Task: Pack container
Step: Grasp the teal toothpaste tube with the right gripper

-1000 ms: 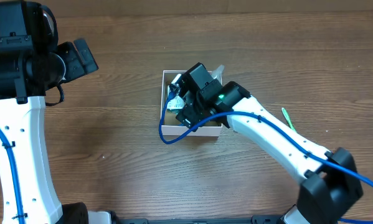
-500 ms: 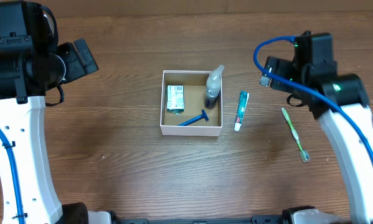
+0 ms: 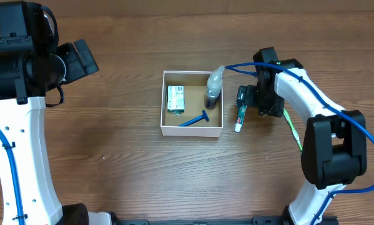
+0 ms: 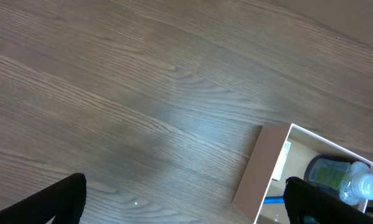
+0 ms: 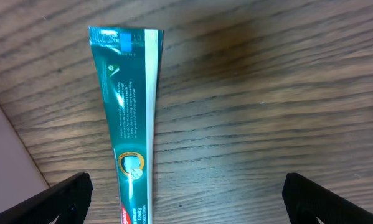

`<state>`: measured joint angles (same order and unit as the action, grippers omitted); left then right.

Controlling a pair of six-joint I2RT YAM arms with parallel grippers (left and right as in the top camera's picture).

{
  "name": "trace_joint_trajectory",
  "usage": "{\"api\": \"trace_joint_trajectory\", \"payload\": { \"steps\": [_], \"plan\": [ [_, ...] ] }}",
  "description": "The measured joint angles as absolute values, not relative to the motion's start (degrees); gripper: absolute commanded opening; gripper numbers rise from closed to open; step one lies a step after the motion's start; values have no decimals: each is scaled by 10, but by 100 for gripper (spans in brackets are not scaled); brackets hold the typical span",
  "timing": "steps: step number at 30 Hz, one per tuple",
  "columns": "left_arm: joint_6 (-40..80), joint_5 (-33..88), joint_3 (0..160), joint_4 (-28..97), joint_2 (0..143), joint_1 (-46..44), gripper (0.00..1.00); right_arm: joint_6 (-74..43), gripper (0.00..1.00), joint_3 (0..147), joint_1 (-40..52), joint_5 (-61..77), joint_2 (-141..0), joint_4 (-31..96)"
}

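The container (image 3: 191, 130), a white-walled box with a brown inside, stands mid-table. It holds a spray bottle (image 3: 213, 89) leaning in its far right corner, a blue razor (image 3: 193, 119) and a green and white packet (image 3: 175, 99). A teal toothpaste tube (image 3: 239, 122) lies just right of the box. My right gripper (image 3: 248, 101) hovers over the tube's far end, open and empty. In the right wrist view the tube (image 5: 133, 124) lies between the spread fingers (image 5: 186, 199), nearer the left one. My left gripper (image 3: 80, 59) is open, high at the far left.
A green toothbrush (image 3: 293, 132) lies right of the toothpaste, partly under the right arm. The left wrist view shows the left gripper's spread fingers (image 4: 186, 202), bare wood and the box's left wall (image 4: 261, 168) with the spray bottle (image 4: 355, 184). The box wall edges the right wrist view (image 5: 5, 143).
The right gripper left the blue razor in the box, swung out to the far right, then came back down over the toothpaste. The left arm has not moved.
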<state>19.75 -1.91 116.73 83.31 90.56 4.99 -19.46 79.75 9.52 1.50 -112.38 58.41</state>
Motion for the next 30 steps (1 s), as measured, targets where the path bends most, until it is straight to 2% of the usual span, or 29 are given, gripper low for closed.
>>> {"api": "trace_joint_trajectory", "payload": {
  "steps": [30],
  "plan": [
    [197, -19, 1167, 833, 906, 50, 100, -209, 100, 767, 95, 23, -1152, 558]
  ]
}}
